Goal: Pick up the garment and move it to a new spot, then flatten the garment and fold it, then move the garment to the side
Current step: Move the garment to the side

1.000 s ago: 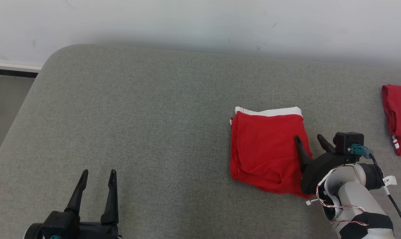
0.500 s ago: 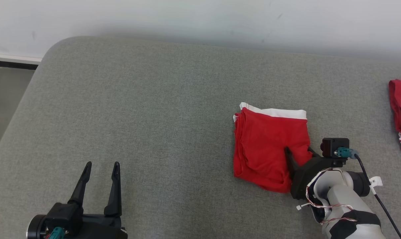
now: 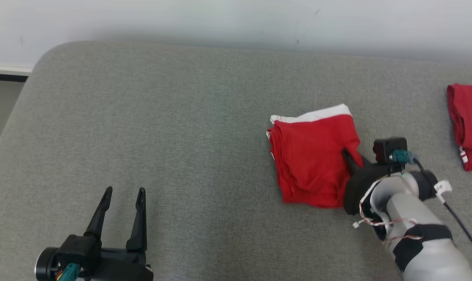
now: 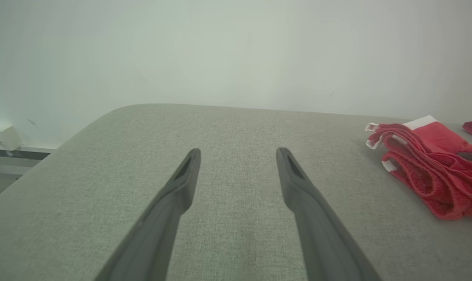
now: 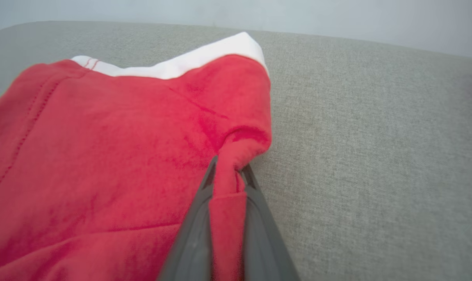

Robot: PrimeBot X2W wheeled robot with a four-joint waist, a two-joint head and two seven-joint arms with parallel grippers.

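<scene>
garment (image 3: 312, 156): red, white band, folded; lies right of centre on grey surface (image 3: 161, 125). right gripper (image 5: 230, 167): clamped on a pinch of its right edge. left gripper (image 3: 125, 190): fingers apart, empty, near left. second red item (image 3: 468, 125): right edge. step, as judged: moving garment aside. next calls for: a carry that keeps the folds stacked.

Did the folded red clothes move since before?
Yes. The folded garment turned slightly: its white band's right end swung toward the wall, judged against the grey surface's back edge.
</scene>
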